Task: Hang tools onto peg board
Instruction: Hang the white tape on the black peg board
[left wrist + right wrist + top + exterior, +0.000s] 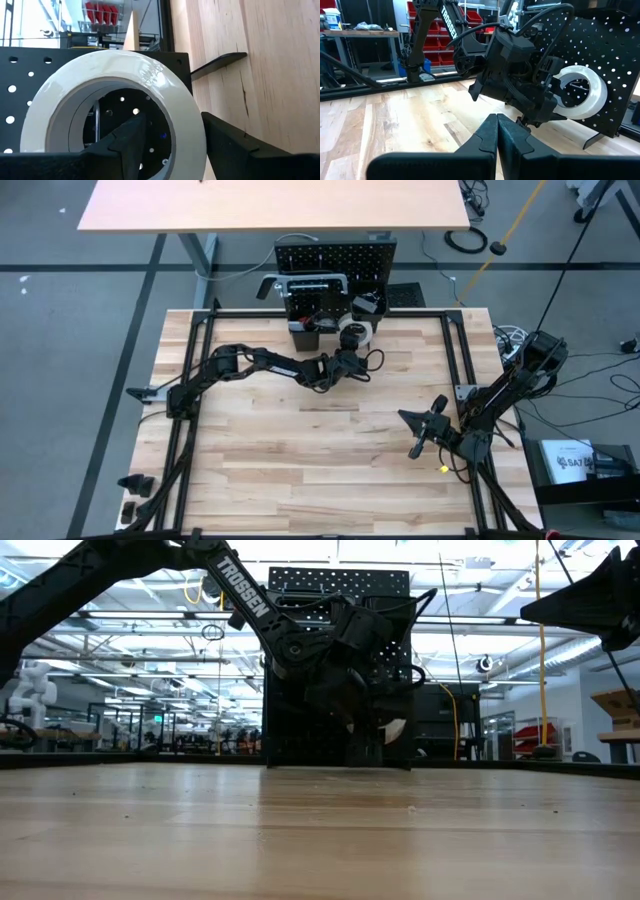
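Gripping the white tape roll (117, 107) through its wall, one finger inside the core and one outside, left gripper (540, 107) half open around it, roll upright just before the peg board (600, 45) at the table's (300, 470) far edge. Waiting well apart near the right side, right gripper (418, 442), fingers (487, 140) pressed together, empty.

From my low view, the left arm (300, 635) blocks most of the peg board (340, 585), so I can't make out the hooks or what hangs there. In my left wrist view the white tape roll (170, 100) is cut off at the frame's edge, hiding the board behind it. From above, the tools (310, 285) on the board are too small to tell apart.
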`<state>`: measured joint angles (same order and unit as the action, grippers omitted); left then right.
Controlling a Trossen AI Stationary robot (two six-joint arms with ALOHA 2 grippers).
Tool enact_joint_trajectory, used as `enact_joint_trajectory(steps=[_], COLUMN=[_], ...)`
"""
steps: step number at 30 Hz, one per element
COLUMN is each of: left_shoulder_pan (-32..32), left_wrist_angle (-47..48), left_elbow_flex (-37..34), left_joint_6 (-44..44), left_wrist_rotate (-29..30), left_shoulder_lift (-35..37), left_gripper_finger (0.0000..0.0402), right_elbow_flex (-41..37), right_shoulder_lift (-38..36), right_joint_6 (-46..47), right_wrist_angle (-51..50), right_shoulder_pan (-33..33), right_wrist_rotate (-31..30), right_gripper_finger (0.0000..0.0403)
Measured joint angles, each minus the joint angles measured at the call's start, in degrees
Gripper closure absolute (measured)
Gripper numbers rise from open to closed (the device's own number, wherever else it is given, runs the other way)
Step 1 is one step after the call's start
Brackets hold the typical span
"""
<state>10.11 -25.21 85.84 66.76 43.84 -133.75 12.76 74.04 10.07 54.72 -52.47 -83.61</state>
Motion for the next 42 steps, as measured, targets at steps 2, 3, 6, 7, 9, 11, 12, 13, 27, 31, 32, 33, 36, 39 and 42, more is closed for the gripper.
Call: enact_joint_trajectory(steps=[2,3,6,7,9,11,12,13,27,31,32,33,36,39,42], left_shoulder_pan=[0.00,0.00,0.00,0.00,0.00,-0.02,-0.02,0.00,-0.02,-0.44,-0.54,-0.68,-0.90,-0.87,-0.87], left_wrist_angle=[0.15,0.22,0.17,0.15,-0.19,-0.84,-1.12,-1.27,-0.24,-0.26,-0.29,-0.32,-0.44,-0.42,-0.42], left_elbow_flex=[0.00,0.00,0.00,0.02,0.02,0.02,0.04,0.08,0.13,0.15,0.15,0.15,0.15,0.15,0.15], left_joint_6=[0.00,0.00,0.02,-0.03,-0.30,-1.54,-2.67,-3.74,-5.23,-1.91,-1.88,-1.88,-1.54,-2.59,-3.19], left_wrist_rotate=[-0.03,-0.03,-0.27,-0.44,-0.34,1.53,2.68,3.46,1.91,1.62,1.64,1.59,1.45,0.52,-0.43], left_shoulder_lift=[0.00,0.00,0.00,0.00,0.00,0.00,0.00,0.00,0.31,0.31,0.31,0.31,0.31,0.31,0.31], left_gripper_finger=[0.0209,0.0209,0.0209,0.0209,0.0209,0.0209,0.0209,0.0209,0.0209,0.0209,0.0209,0.0209,0.0209,0.0209,0.0209], right_elbow_flex=[0.01,0.01,0.00,-0.01,0.01,0.01,0.01,0.01,-0.01,-0.01,0.01,0.01,0.00,0.01,0.00], right_shoulder_lift=[0.00,0.00,0.00,0.00,0.00,0.00,0.00,0.00,0.00,0.00,0.00,0.00,0.00,0.00,0.00], right_joint_6=[0.00,0.00,0.01,0.01,-0.01,-0.01,-0.01,-0.01,0.19,0.19,0.19,0.19,0.18,0.19,0.19], right_wrist_angle=[0.19,0.19,0.21,0.22,0.26,0.26,0.28,0.28,0.26,0.26,0.26,0.26,0.26,0.26,0.26], right_shoulder_pan=[0.00,0.00,0.00,0.00,0.00,0.00,0.05,0.20,1.51,1.51,1.51,1.51,1.51,1.51,1.51], right_wrist_rotate=[0.00,0.00,0.00,0.00,0.15,0.90,1.19,1.20,3.02,3.02,3.04,3.02,3.02,3.02,3.02], right_gripper_finger=[0.0403,0.0403,0.0403,0.0403,0.0403,0.0403,0.0403,0.0403,0.0403,0.0403,0.0403,0.0403,0.0403,0.0403,0.0403])
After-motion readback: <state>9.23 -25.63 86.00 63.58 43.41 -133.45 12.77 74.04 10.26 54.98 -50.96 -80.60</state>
